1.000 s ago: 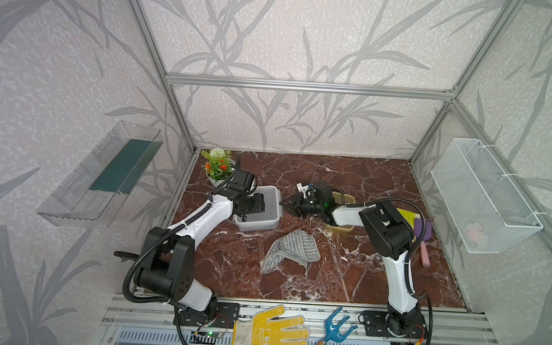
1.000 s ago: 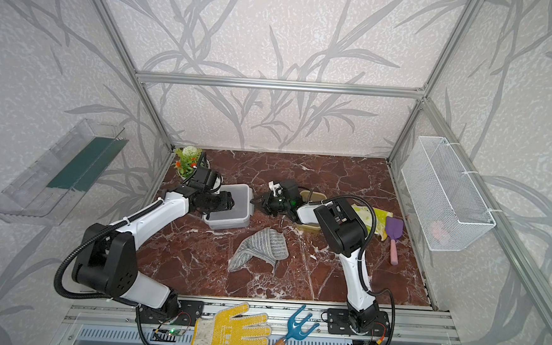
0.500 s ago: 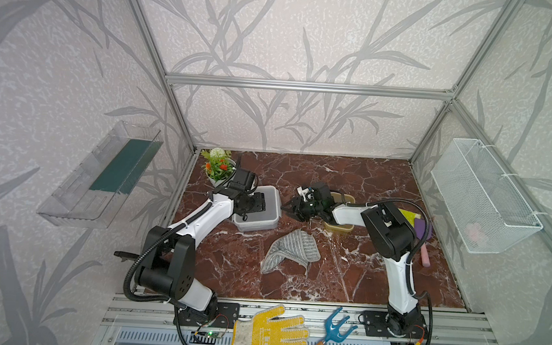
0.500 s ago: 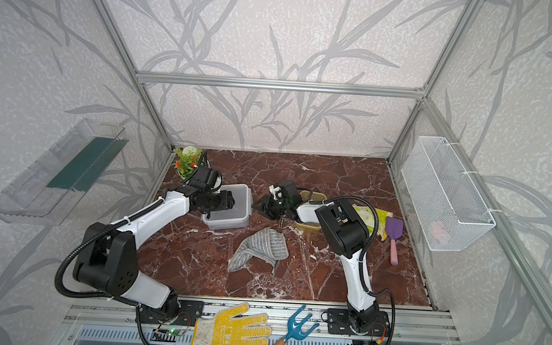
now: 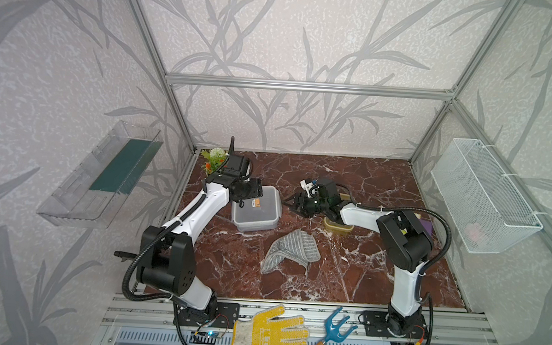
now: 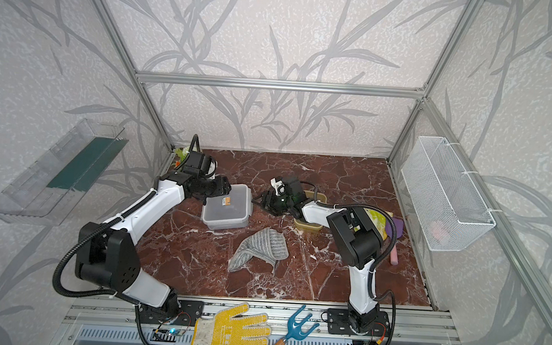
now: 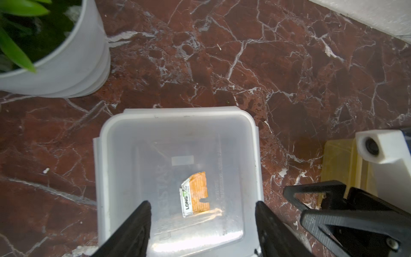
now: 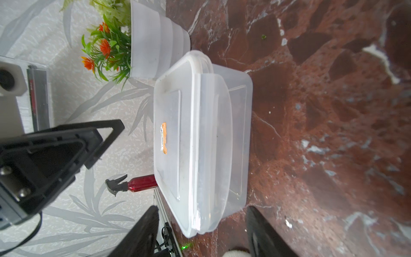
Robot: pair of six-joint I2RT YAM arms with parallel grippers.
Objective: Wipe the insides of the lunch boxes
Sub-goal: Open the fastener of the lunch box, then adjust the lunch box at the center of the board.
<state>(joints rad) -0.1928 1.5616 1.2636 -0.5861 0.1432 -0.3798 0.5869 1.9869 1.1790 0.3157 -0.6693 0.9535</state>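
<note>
— Where is the left arm?
— It is stretched toward the back of the desk (image 5: 360, 273), wrist bent down, with the left gripper (image 7: 202, 207) spread above the lidded clear lunch box (image 5: 256, 211).
— And the right arm?
— It is folded low across the amber lunch box (image 5: 338, 228). The right gripper (image 8: 202, 213) is spread, empty, and pointing at the clear one's side.

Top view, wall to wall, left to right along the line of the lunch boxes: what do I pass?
Clear tray → plant → grey lunch box → amber lunch box → wire basket.
</note>
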